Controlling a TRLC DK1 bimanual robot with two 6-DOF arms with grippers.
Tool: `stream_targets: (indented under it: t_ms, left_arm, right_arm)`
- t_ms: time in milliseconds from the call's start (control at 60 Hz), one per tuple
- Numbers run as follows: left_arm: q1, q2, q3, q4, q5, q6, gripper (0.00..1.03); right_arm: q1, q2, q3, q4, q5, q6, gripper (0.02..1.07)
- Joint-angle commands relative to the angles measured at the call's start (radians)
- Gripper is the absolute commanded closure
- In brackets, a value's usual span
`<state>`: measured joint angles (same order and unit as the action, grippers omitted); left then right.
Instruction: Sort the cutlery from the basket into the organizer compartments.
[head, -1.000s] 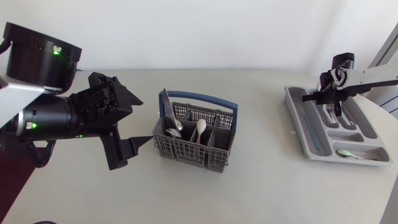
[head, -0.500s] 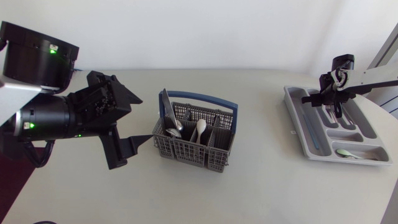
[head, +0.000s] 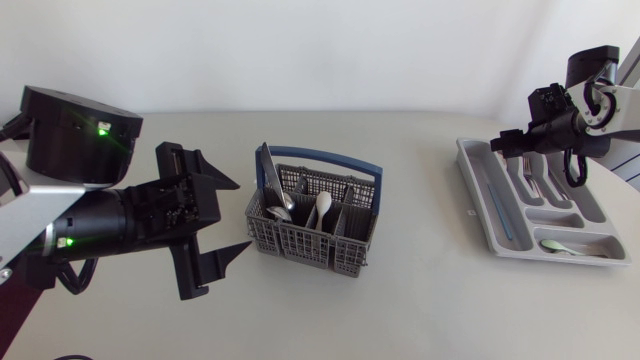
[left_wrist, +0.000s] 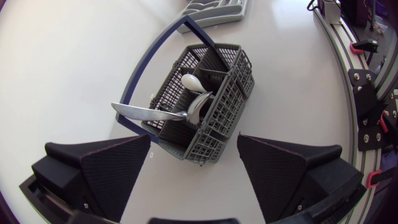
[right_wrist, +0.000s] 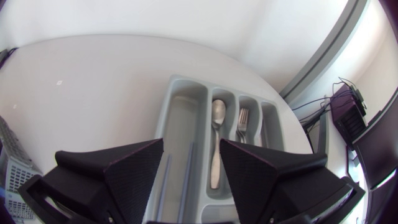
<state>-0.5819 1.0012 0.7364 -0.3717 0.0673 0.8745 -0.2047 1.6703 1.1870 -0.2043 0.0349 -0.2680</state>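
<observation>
My right gripper (right_wrist: 191, 146) has risen above the organizer (head: 478, 195), jaws open and empty, while my left gripper (head: 243, 214), also open, sits just beside the basket (head: 312, 238) holding the cutlery (head: 322, 204).

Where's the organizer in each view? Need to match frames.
Head: organizer at the table's right end.
Left wrist: small, far beyond the basket.
Right wrist: close ahead of the fingers, seen through their gap.
Shared landmark: the basket, mid-table in head, a sliver beside the fingers in right wrist.
</observation>
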Motion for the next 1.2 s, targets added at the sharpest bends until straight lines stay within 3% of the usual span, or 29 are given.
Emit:
stream_targets:
  t_ms: [0,317,650,1067,1183]
  left_arm:
    - [-0.029,0.01,-0.017,0.022,-0.004,0.038,0.09]
    - [-0.072,0.14,0.024,0.079,-0.015,0.078,0.12]
    - [-0.064,0.229,0.081,0.093,-0.026,0.141,0.27]
    - [-0.078,0.292,0.118,0.134,-0.041,0.227,0.74]
    - [-0.081,0.309,0.12,0.134,-0.044,0.245,0.81]
  right_arm:
    - [0.047,-0.096,-0.101,-0.001,-0.012,-0.016,0.36]
    - [0.212,-0.334,-0.291,-0.056,-0.01,-0.02,0.35]
    - [0.343,-0.432,-0.395,-0.073,0.014,-0.01,0.35]
    - [0.403,-0.481,-0.428,-0.098,0.031,-0.008,0.35]
    - [0.407,-0.483,-0.432,-0.096,0.031,-0.008,0.35]
